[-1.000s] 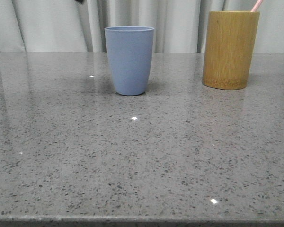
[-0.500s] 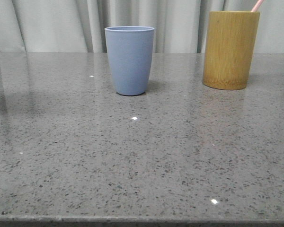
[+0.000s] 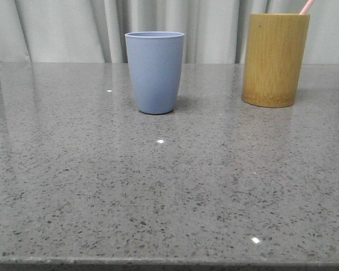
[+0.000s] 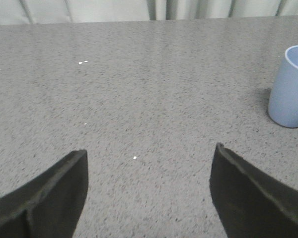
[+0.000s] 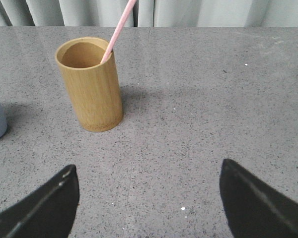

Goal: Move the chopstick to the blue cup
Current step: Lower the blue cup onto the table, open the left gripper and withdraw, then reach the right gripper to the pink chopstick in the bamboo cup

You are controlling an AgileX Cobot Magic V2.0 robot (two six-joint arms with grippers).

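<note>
Item: grey speckled bench point(image 3: 169, 192), polished, backed by pale curtains point(image 3: 62, 28). On it, toward the far edge, stood the blue cup point(image 3: 155, 71), upright and empty as far as could be seen, left of centre in the front view. Well apart to its right stood a taller bamboo holder point(image 3: 274, 59), also upright. The chopstick point(image 5: 118, 29) rested inside the holder, its lower end hidden within, its pink shaft leaning against the rim and rising up and away toward the far side; in the front view a short pink tip point(image 3: 307, 6) showed above the holder's mouth. Its long axis ran steeply upward, tilted rather than plumb. The right gripper point(image 5: 149, 198) had its jaws spread wide apart with nothing between them, facing the holder across bare bench, the holder lying ahead and toward the left of the jaws. The left gripper point(image 4: 149, 188) likewise had its jaws wide apart and empty, with the blue cup ahead and off to its right. Judgement: the transfer had not begun; the right arm was the nearer to the chopstick and the better placed to take it, by closing on the exposed shaft above the rim and lifting along its lean, then carrying it leftward to the cup.
</note>
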